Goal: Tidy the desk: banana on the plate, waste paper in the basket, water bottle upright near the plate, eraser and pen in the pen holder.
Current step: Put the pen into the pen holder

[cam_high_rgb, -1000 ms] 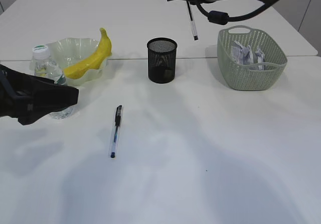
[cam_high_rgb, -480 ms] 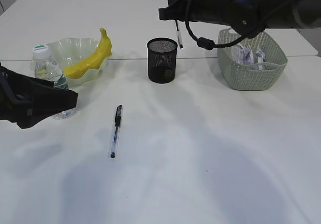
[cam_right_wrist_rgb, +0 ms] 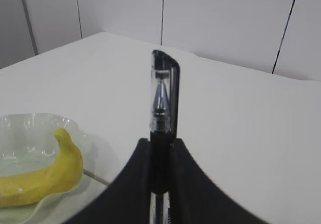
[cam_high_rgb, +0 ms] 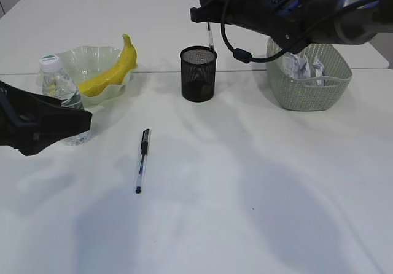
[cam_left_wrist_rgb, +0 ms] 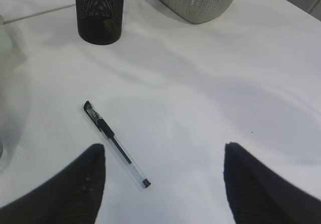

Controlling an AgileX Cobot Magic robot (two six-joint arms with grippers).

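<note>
Already most of the tidying looks finished. The banana [cam_high_rgb: 113,71] lies on the scalloped glass plate [cam_high_rgb: 86,58], the crumpled waste paper [cam_high_rgb: 302,65] sits in the pale green basket [cam_high_rgb: 310,86], and the water bottle [cam_high_rgb: 61,96] stands upright just beside the plate. A small dark shape shows low through the mesh of the black pen holder [cam_high_rgb: 198,74]; it may be the eraser, but the pictures do not settle that.

The right claw [cam_right_wrist_rgb: 160,156] is clamped tight on a pen [cam_right_wrist_rgb: 163,108], holding it upright, cap end up in the wrist view. Seen from the exterior camera, that pen hangs down from the claw with its lower tip at or just inside the holder's rim, so dropping it in looks to be the step in hand.

A second pen [cam_left_wrist_rgb: 115,143] lies loose on the white counter [cam_left_wrist_rgb: 210,93], just ahead of the left claw [cam_left_wrist_rgb: 163,179] and a little toward its left finger. That claw is spread wide and holds nothing, hovering well above the counter near the bottle. Judging by this, what is left is releasing the first pen into the holder and then picking up and stowing the second.
</note>
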